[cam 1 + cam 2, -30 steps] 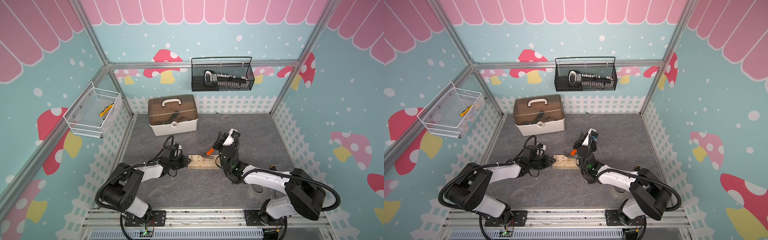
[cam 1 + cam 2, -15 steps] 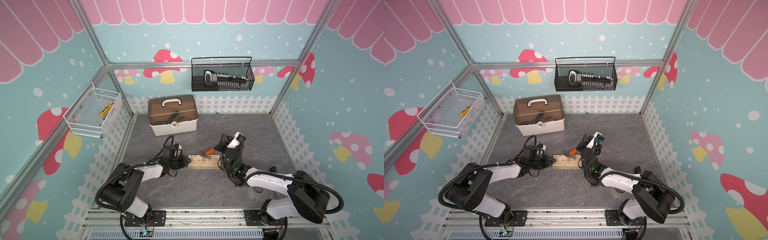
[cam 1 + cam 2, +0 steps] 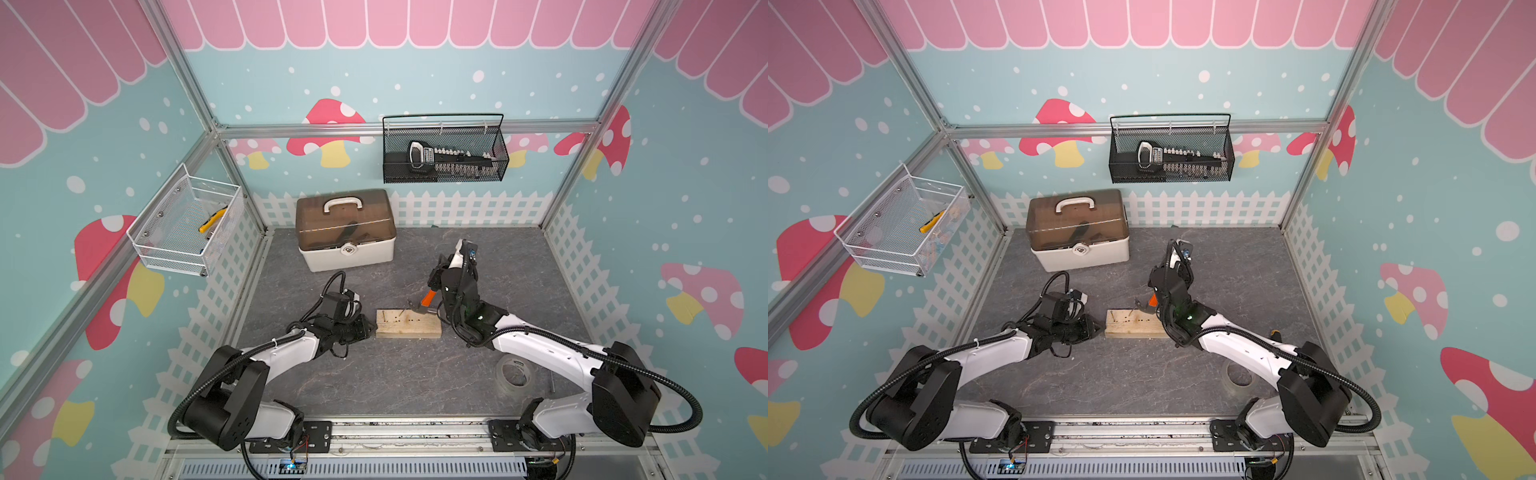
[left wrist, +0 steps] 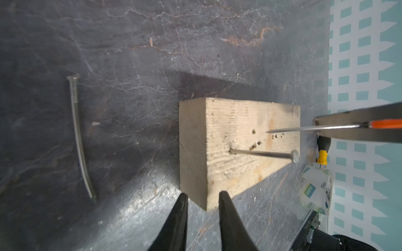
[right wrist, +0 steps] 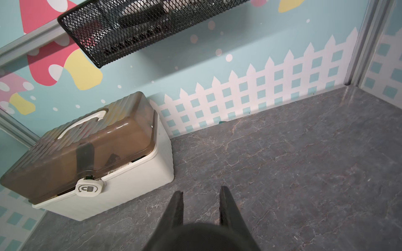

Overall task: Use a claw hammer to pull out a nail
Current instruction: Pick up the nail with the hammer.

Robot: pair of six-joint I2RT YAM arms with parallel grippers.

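Hammer point(image 3: 429, 297) clamped in R fingers point(image 5: 228, 208); L fingers point(image 4: 228, 217) part-open at block point(image 4: 239, 118).

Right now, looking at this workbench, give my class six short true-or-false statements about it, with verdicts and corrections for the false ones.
1. The right gripper holds the claw hammer. True.
2. A nail stands in the wood block. True; it leans.
3. The toolbox has its lid open. False: the lid is down.
4. The black mesh basket is empty. False: a tool set lies in it.
5. A loose bent nail lies on the table. True.
6. The tape roll sits on the wood block. False: it lies on the table.
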